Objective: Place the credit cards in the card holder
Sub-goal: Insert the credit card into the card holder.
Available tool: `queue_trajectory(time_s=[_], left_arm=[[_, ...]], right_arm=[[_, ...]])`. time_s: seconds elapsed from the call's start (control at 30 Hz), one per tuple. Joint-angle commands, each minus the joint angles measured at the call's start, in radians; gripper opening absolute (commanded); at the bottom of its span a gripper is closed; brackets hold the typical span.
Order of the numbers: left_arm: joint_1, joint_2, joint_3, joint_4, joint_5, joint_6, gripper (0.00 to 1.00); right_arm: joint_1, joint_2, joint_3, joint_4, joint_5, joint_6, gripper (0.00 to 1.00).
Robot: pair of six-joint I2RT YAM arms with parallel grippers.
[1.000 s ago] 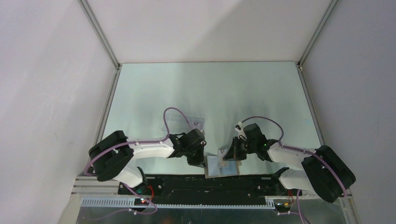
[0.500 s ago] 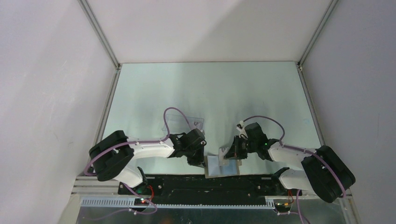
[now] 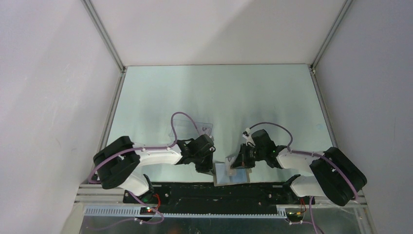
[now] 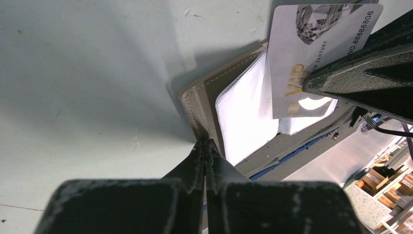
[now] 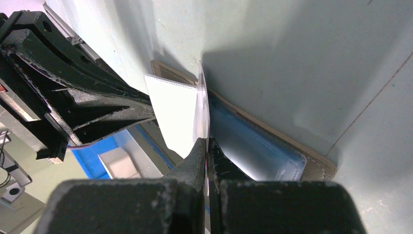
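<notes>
The card holder (image 3: pixel 230 174) lies open at the table's near edge, its light blue lining (image 5: pixel 253 146) up. My left gripper (image 4: pixel 206 142) is shut on its grey-brown left edge (image 4: pixel 195 105), pinning it. My right gripper (image 5: pixel 206 141) is shut on a whitish credit card (image 4: pixel 311 53) with yellowish VIP print. The card stands on edge in the right wrist view (image 5: pixel 203 105) and reaches down into the open holder, over a white sleeve (image 4: pixel 243 117). In the top view the left gripper (image 3: pixel 208 168) and right gripper (image 3: pixel 237 165) flank the holder.
A clear plastic box (image 3: pixel 192 127) lies behind the left arm. The black base rail (image 3: pixel 219 192) runs just below the holder at the table's near edge.
My right gripper has shifted a little left over the holder with the card. The left arm has not moved.
</notes>
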Motion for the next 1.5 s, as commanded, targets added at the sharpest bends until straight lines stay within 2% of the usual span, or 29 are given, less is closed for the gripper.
queue_trajectory(time_s=[0.0, 0.8, 1.07, 1.47], left_arm=[[-0.014, 0.027, 0.011, -0.005, -0.009, 0.020, 0.00], [-0.014, 0.035, 0.014, -0.006, -0.009, 0.024, 0.00], [-0.016, 0.044, 0.018, -0.006, -0.006, 0.025, 0.00], [-0.019, 0.050, 0.024, -0.007, -0.007, 0.029, 0.00]], right_arm=[[0.029, 0.025, -0.027, -0.019, 0.024, 0.010, 0.00], [0.052, 0.023, -0.043, -0.112, -0.044, 0.055, 0.00], [0.047, -0.040, -0.042, -0.244, -0.042, 0.042, 0.00], [0.057, 0.160, 0.008, -0.089, -0.136, -0.013, 0.00]])
